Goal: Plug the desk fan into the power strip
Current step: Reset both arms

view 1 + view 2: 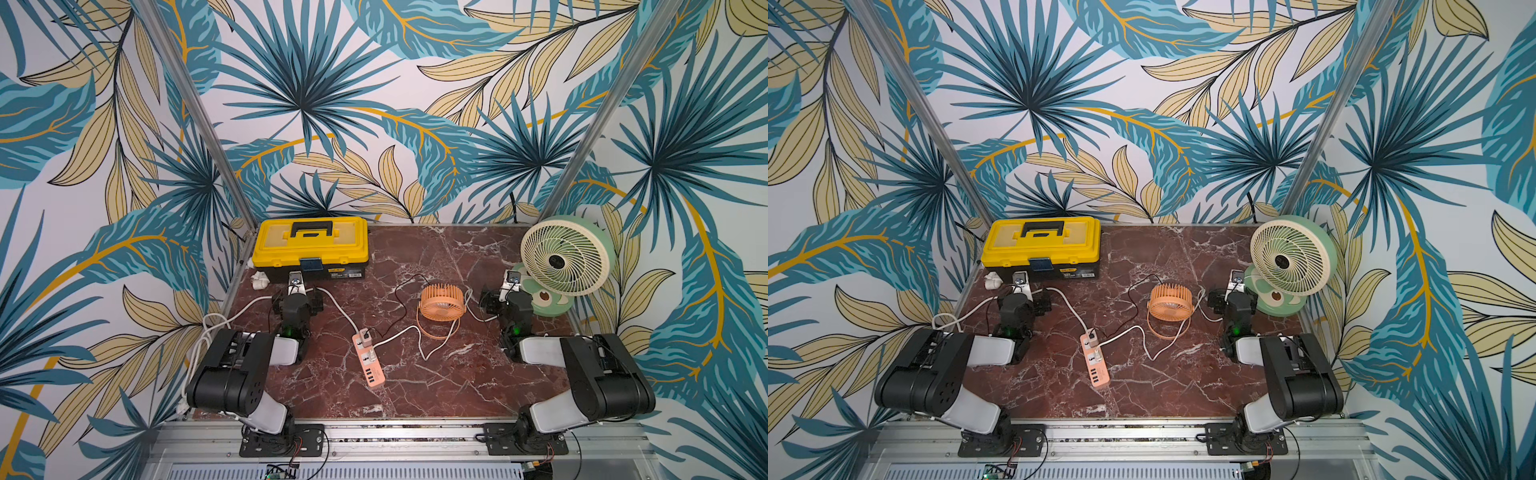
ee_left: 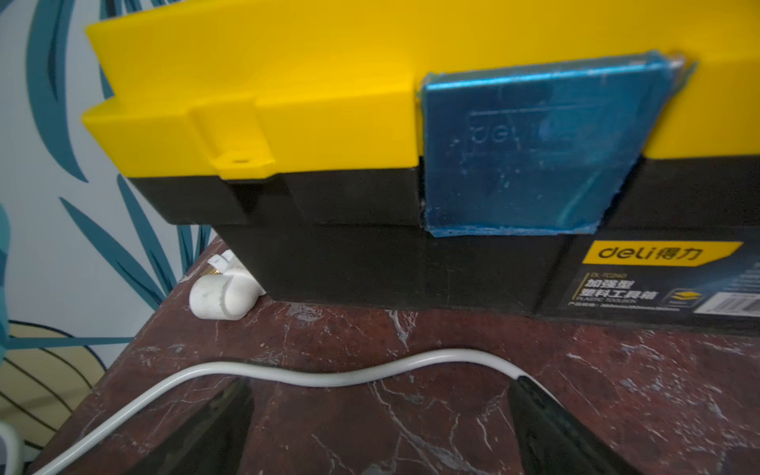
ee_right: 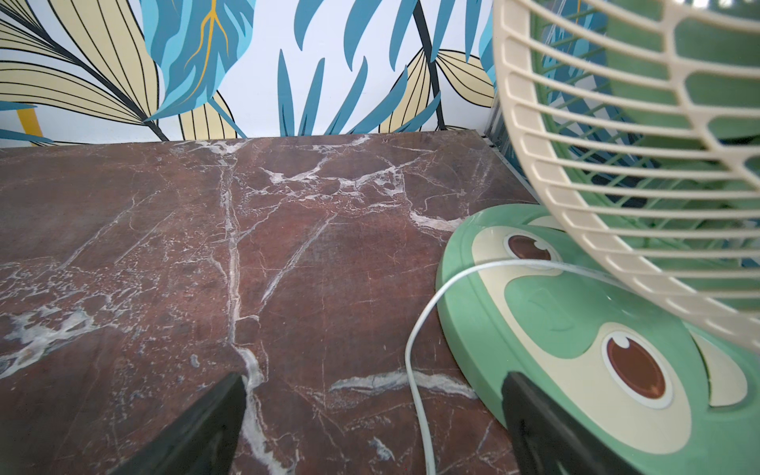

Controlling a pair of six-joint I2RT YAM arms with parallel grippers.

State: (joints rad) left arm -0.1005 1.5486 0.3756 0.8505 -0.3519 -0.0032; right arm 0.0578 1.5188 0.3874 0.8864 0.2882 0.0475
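While both arms sit folded at their own sides, nothing on the marbled desk (image 1: 436,386) is being handled. Back left is the yellow-and-black Deli toolbox (image 1: 311,243). Back right, the green desk fan (image 1: 567,257) stands upright with its cream grille.

The left pincer (image 2: 380,411) faces the toolbox, spread wide and empty, a white cord (image 2: 288,374) lying on the desk just ahead of it. The right pincer (image 3: 374,386) is equally spread and empty, just beside the green fan's base.

In the centre stands a small orange fan (image 1: 441,305). Nearer the front, the salmon-orange power strip (image 1: 365,365) lies flat between the arms.

A white plug (image 1: 372,356) sits in its middle socket, its cord curling off towards the green fan's side. A beige adapter (image 1: 365,335) fills the far socket, with a thin black lead running towards the orange fan.

My read is that the plugging looks done, though how deep that plug sits is too small to tell. If it's proud, the next move is a straight downward press with the strip braced. Otherwise, just keep clear of those cords.
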